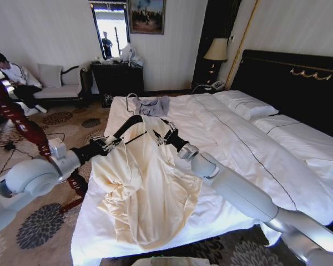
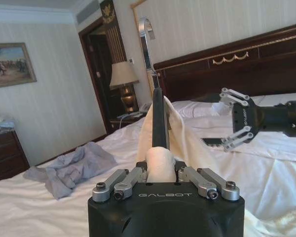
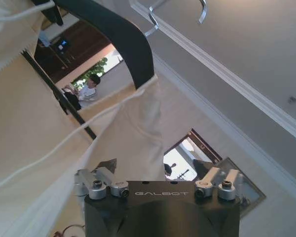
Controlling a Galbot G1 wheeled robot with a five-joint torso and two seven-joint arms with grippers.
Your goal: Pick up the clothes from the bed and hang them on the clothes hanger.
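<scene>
The cream clothes [image 1: 141,185] drape over the black clothes hanger [image 1: 134,121], held up above the white bed [image 1: 233,138]. My left gripper [image 1: 107,143] is shut on one end of the hanger, with cream fabric wrapped around that end [image 2: 160,165]. The hanger's bar [image 2: 158,113] and metal hook [image 2: 147,34] rise from it. My right gripper [image 1: 167,134] is at the hanger's other shoulder, fingers spread open [image 2: 222,118]. In the right wrist view the cream cloth [image 3: 49,123] and black hanger arm [image 3: 126,44] sit just ahead of the open fingers [image 3: 96,183].
A small grey-blue garment [image 1: 153,105] lies near the far edge of the bed. A reddish-brown wooden pole [image 1: 22,124] stands on the carpet by my left arm. Pillows [image 1: 250,105] and the black headboard [image 1: 288,83] are to the right; a dark dresser [image 1: 116,77] is behind.
</scene>
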